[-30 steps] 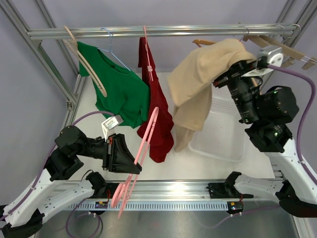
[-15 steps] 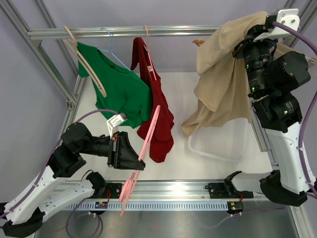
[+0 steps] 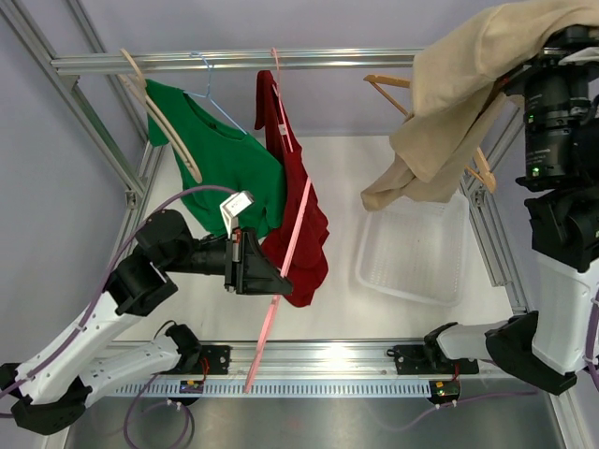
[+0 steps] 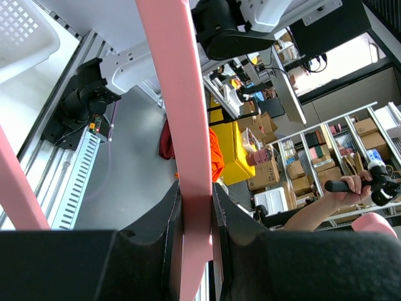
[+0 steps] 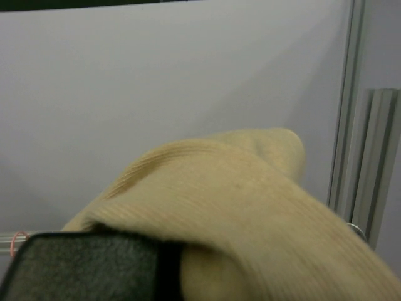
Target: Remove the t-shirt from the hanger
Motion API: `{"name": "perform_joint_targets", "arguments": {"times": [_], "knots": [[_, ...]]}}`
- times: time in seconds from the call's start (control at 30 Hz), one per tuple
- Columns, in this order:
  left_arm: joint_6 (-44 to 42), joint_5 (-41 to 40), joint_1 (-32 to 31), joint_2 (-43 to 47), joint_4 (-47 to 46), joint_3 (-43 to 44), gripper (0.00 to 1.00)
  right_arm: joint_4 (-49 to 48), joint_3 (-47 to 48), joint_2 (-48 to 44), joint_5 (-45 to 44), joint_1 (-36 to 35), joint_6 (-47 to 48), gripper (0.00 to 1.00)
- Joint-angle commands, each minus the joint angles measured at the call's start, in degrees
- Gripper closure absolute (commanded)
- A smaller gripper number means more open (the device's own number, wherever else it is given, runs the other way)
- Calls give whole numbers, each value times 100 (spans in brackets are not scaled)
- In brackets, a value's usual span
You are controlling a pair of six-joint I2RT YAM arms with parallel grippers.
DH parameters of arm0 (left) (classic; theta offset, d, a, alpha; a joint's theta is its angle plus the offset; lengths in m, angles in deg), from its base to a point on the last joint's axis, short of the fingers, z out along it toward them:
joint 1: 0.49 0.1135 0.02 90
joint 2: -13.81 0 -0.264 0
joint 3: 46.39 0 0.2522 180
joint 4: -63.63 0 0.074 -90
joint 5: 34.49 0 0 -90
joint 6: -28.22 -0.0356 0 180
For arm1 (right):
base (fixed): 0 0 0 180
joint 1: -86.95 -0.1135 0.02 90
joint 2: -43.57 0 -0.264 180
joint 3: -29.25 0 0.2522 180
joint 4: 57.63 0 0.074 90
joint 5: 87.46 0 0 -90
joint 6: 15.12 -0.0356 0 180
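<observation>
Right arm higher now, tool tight on t-shirt; left tool tight on hanger.

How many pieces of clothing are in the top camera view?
3. The green t-shirt hangs on the rail at left, the red shirt beside it, the beige t-shirt is held high at upper right. None seems hidden.

The t-shirt drapes over the right gripper and covers its fingertips, but the jaws are closed on it. Above the gripper the cloth runs off the picture's top edge. From that wrist it is a blur lying over one dark finger. Below that gripper, the cloth hides the middle of the wooden hanger. Past the left gripper, both ends of the pink hanger are in view.
</observation>
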Motion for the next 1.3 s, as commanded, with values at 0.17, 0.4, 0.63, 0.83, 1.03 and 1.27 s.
{"name": "perform_joint_targets", "arguments": {"times": [0.17,0.4,0.63,0.83,1.03,1.27], "knots": [[16,-121,-28,-251,-431,338,100,33,280,88,-101,46,442,100],[438,-130,-28,-496,-1142,189,100,-1161,-3480,-1570,-162,38,-470,100],[491,-104,-28,-725,-1284,154,100,-1663,-6521,-3058,-1085,46,-1368,100],[544,-77,-28,-857,-1345,171,100,-1655,-6600,-3544,-1218,38,-1510,100],[570,-121,-28,-919,-1537,84,100,-559,-3677,-2297,-314,46,-1149,100],[632,-69,-28,-919,-1662,-31,100,-389,-2447,-1319,-329,46,-693,100]]}}
